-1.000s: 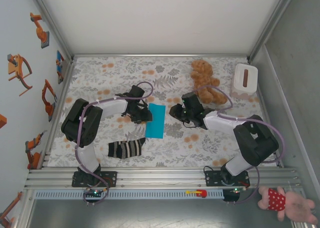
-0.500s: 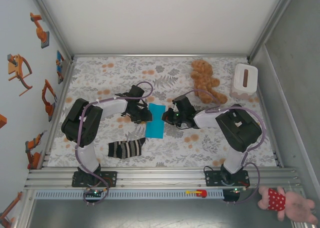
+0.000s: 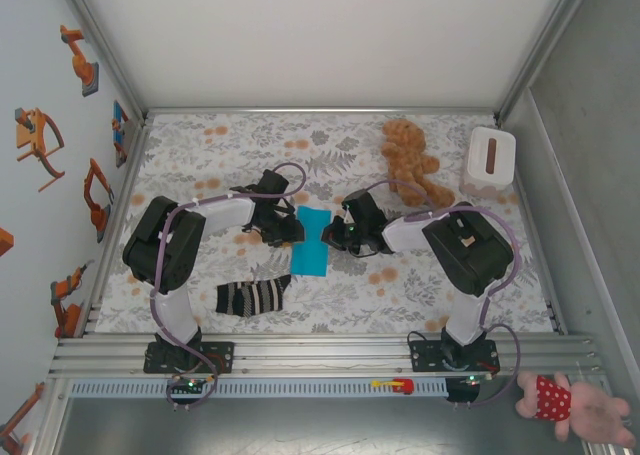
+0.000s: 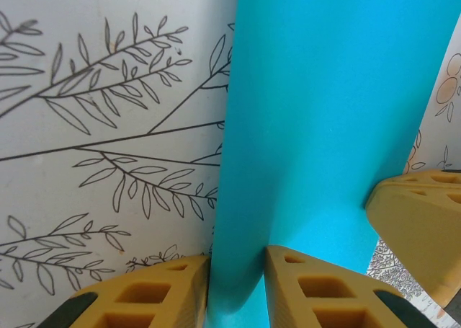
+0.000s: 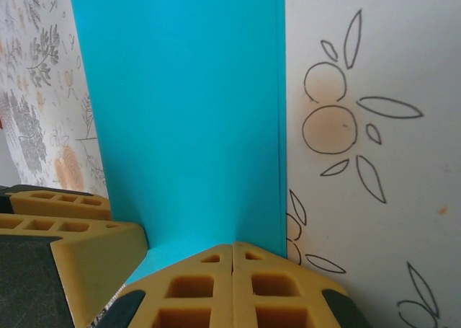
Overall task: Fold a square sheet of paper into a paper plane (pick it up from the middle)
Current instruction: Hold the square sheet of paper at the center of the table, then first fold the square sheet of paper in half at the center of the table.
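Now both grippers pinch a thin turquoise-blue paper sheet [image 3: 311, 243] centred on the floral-print table [image 3: 200, 165].
Left gripper [image 3: 294, 231] clamps its 9 o'clock edge; right gripper [image 3: 329, 235] its 3 o'clock edge.

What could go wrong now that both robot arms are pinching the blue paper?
1. The left and right jaws pinch the folded blue paper from opposite sides; if they pull apart, the thin sheet might tear or slip out.
2. The paper curls up where the jaws squeeze it, so a stray crease could spoil the fold.
3. The two sets of jaws sit close together, so they might bump.
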Motion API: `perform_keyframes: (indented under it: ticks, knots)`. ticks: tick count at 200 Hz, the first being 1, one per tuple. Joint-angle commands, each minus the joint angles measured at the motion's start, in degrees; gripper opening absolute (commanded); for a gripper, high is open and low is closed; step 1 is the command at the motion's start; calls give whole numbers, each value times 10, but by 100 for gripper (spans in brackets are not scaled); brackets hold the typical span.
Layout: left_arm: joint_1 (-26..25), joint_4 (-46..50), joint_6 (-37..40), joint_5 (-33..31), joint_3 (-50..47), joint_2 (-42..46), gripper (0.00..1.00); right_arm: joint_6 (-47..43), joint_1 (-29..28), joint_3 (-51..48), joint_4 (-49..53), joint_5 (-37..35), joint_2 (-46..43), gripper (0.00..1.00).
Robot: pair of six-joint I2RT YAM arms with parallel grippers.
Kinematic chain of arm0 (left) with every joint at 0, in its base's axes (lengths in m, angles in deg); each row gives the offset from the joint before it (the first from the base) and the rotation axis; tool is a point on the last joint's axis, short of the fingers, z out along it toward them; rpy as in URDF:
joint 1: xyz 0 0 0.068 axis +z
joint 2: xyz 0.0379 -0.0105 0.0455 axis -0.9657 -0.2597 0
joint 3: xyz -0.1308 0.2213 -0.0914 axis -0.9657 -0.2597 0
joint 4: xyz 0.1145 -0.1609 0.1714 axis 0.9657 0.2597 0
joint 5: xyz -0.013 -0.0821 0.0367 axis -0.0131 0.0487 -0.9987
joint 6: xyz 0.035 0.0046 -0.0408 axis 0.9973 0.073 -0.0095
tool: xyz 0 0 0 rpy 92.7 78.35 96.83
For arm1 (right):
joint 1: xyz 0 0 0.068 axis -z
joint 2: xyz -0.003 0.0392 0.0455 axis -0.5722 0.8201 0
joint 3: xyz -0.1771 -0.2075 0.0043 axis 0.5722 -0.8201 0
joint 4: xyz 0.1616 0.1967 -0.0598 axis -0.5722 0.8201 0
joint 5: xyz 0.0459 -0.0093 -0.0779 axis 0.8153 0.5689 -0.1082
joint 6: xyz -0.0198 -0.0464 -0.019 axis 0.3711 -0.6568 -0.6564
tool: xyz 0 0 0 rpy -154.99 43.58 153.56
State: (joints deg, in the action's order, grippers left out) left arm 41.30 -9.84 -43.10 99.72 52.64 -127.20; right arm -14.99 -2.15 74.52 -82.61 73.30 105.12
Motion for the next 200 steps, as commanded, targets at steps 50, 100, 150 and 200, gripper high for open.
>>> perform_keyframes:
  ticks: [50,100,150,200]
  knots:
    - [15,2,-16,-84,-1,64,35,-84,6,34,170,-28,71,0]
    - [56,-1,-39,-37,-4,153,42,-172,16,94,254,-29,93,0]
    - [32,-107,-111,77,-42,127,26,-192,22,108,266,-14,109,0]
    - [-4,-105,-135,76,-23,74,13,-179,22,100,259,-15,115,0]
